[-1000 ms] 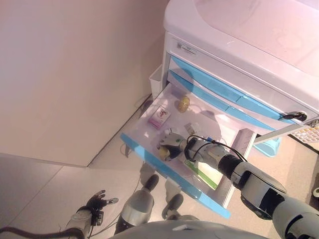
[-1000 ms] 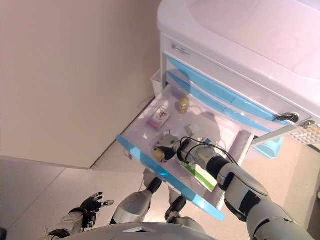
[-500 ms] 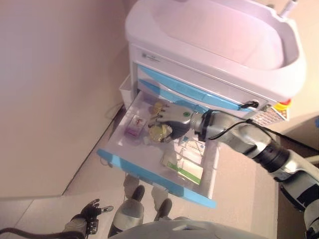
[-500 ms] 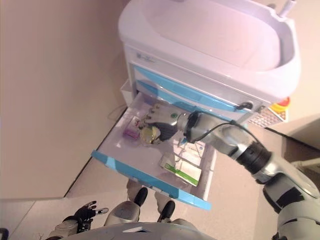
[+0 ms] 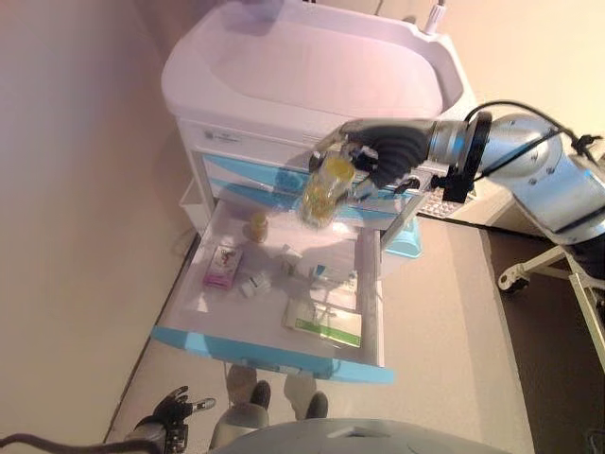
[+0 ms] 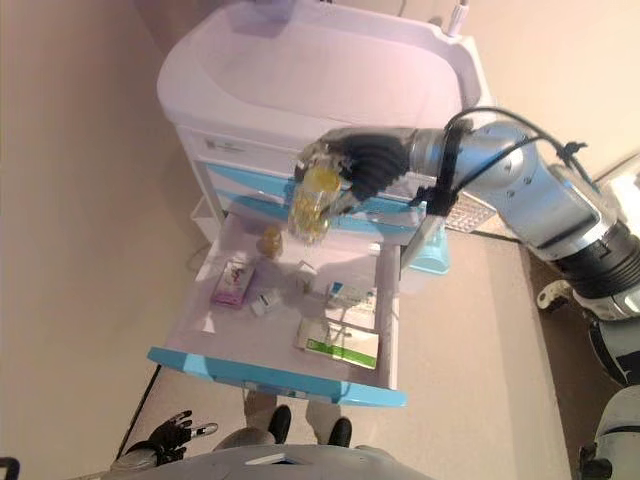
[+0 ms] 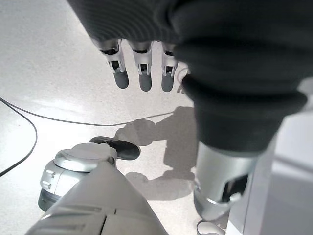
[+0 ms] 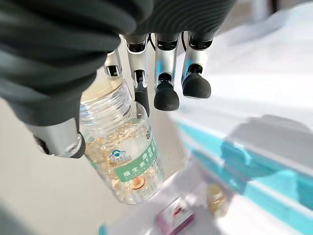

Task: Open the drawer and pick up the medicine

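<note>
While hand [image 5: 378, 151] grips, bottle [image 5: 323, 189] hangs below

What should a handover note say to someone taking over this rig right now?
Right hand: shut on the clear bottle of yellow capsules, held in the air above the open drawer.
Left hand: open, idle, low near the floor.
In the drawer: a second small yellow bottle, a pink box, a green-edged box and small packets.
Done: drawer open, medicine picked up.
Left: moving and releasing the bottle.
</note>
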You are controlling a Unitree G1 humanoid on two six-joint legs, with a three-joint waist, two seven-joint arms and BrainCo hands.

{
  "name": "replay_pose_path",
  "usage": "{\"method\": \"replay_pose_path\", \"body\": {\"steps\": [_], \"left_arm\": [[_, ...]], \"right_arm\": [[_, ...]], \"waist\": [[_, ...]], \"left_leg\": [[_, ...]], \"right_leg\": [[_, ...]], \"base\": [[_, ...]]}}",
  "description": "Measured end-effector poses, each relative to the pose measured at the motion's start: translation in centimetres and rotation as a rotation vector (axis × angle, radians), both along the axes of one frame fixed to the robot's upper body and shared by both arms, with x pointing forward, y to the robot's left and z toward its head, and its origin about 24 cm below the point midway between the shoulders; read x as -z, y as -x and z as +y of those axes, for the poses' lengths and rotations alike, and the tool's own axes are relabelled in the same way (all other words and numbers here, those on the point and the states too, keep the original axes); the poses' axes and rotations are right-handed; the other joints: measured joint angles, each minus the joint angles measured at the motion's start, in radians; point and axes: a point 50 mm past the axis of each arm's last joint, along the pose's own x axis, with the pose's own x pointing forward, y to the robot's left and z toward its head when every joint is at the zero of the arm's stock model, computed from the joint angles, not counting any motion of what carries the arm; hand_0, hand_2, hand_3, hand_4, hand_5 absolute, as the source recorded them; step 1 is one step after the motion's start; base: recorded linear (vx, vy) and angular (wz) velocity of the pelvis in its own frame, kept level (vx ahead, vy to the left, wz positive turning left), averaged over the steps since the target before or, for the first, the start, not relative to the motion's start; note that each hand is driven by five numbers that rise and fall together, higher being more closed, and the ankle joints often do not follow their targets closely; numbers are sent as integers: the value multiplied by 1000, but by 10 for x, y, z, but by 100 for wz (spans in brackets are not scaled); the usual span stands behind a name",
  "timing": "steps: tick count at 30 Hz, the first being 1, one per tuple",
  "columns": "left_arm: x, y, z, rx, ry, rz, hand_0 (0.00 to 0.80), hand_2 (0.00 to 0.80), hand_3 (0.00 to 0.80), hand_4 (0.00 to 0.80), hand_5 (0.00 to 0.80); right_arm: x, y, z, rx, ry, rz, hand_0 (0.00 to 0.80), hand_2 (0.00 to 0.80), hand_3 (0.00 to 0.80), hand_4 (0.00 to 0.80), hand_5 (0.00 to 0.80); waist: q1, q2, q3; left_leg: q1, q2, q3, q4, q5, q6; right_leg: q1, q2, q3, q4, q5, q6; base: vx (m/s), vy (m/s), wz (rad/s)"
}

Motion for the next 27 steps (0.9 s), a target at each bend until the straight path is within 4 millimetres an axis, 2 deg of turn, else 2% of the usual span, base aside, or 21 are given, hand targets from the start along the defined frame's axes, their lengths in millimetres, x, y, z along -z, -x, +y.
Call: {"method": "replay_pose_path", "body": {"steps": [7,9,15,20,27], "left_arm": [[4,21,0,-24,6,75,0,0,0,0,0],[5,25,0,-29,7,89,0,0,0,0,0],[6,26,0,-36,11,111,0,0,0,0,0],[6,28,0,-53,17,117,0,0,0,0,0],[6,27,-2,-34,19,117,0,0,0,0,0]], "right_arm": [[-23,-36,-46,276,-66,-21,800,800,800,800,800],[-33,-45,-59,360,-74,-35,800,800,800,800,800],[-59,-60,-95,576,-153,-92,800,800,800,800,800],[-60,-68,-121,748,-158,-64,800,800,800,800,800],[-47,-74,-155,934,-164,-23,800,800,800,800,800]], "waist": [[2,1,-3],[4,3,-3],[24,9,-3],[37,12,-3],[62,20,1]], "left_leg": [[0,10,-2,0,1,2],[0,11,-4,0,9,12],[9,10,-17,0,8,12],[8,10,-27,0,8,9],[-6,4,-61,3,10,3]], "right_leg": [[2,5,-3,0,1,-1],[3,6,-3,0,1,-1],[16,6,-14,0,-1,-3],[20,5,-27,0,-1,-3],[21,0,-61,0,-3,-6]], "base": [[55,16,1],[58,17,3],[52,10,5],[36,-1,7],[12,-2,13]]}}
